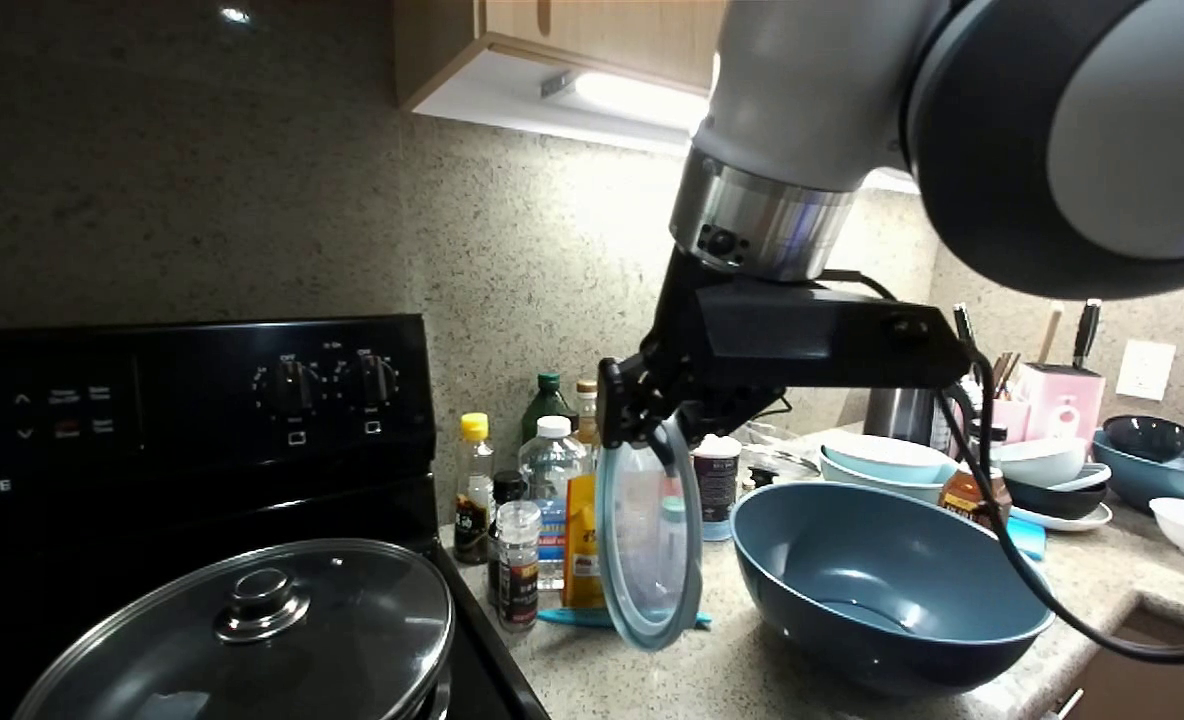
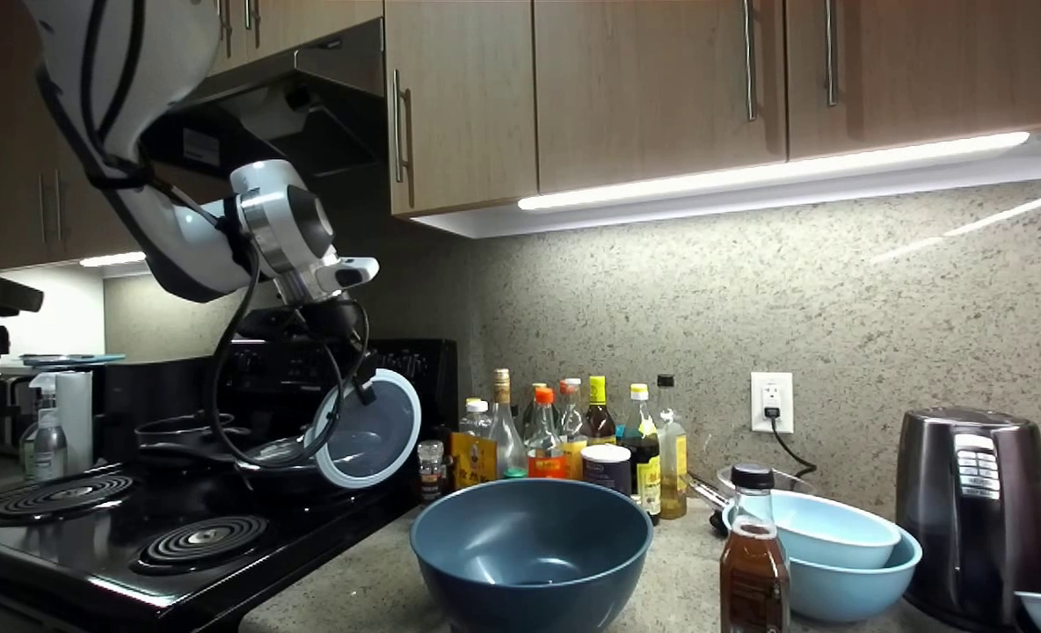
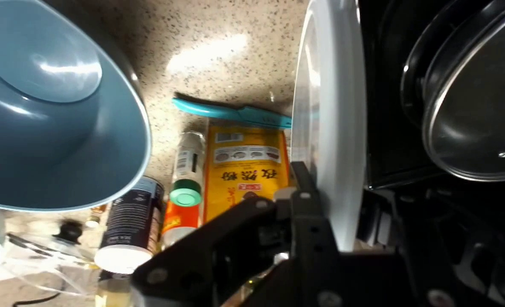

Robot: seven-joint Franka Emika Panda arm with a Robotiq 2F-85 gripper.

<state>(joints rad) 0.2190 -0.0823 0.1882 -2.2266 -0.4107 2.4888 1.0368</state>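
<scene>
The black tool [image 1: 640,425] pinches the rim of a round lid [image 1: 649,550], its jaws drawn together on either face of the pale blue edge. The lid extends downward from the tool, seemingly suspended above the speckled worktop [image 1: 652,690]; its disc stands nearly upright with a slight lean and, being round, shows no long axis. In the wrist view it appears edge-on, between a blue bowl [image 3: 73,132] on one side of the tool and a glass-lidded pan [image 3: 483,102] on the opposite side, on the black stove [image 1: 202,450]; one face of the disc looks toward each, and the lid touches neither. Close to the tool on the bowl's side are a yellow packet [image 3: 246,166], a turquoise utensil [image 3: 235,114] and a green-capped bottle [image 3: 188,166], with a dark canister [image 3: 129,226] farther off. Farther out from the tool, in an exterior view, light blue bowls [image 2: 837,585] sit stacked beyond the blue bowl, beside a bottle of brown liquid [image 2: 753,563], with a dark kettle [image 2: 978,519] past them.
</scene>
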